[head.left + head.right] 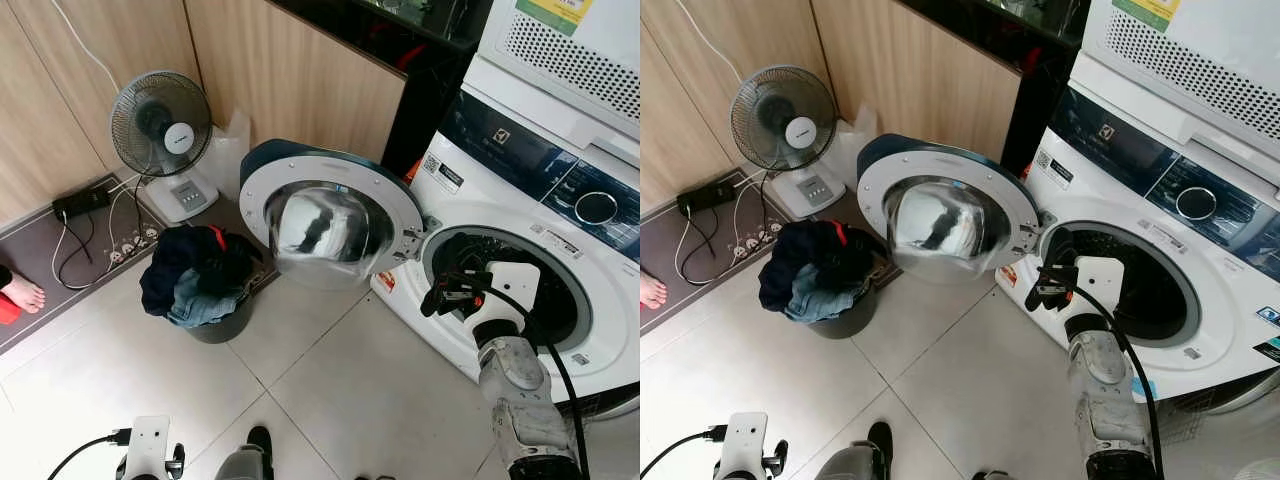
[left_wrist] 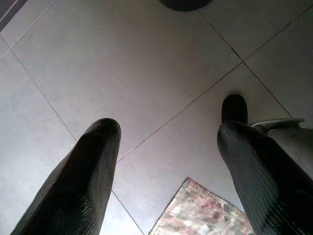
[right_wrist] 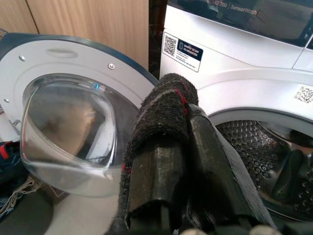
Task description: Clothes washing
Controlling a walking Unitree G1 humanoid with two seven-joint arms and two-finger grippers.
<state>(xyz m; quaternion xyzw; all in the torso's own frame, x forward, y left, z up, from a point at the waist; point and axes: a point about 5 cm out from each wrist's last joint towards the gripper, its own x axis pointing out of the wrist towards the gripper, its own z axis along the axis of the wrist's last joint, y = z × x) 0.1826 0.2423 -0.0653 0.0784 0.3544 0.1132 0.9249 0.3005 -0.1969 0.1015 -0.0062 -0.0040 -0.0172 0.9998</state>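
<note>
1. We count one white front-loading washing machine (image 1: 520, 215), its round glass door (image 1: 330, 225) open.
2. One dark round basket (image 1: 215, 325) of clothes (image 1: 195, 270) stands on pale floor tiles (image 1: 330, 380).
3. Our right gripper (image 3: 183, 147) clamps a black cloth (image 3: 164, 110) before the drum (image 1: 555, 290); our left gripper (image 2: 168, 161) hangs spread apart.
4. One white fan (image 1: 162, 125) stands by wooden walls (image 1: 300, 80).

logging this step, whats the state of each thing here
washer door: swung wide open
drum: looks empty
laundry basket: heaped with clothes
right gripper: shut on a dark cloth at the drum mouth
left gripper: fingers open, hanging over the floor
</note>
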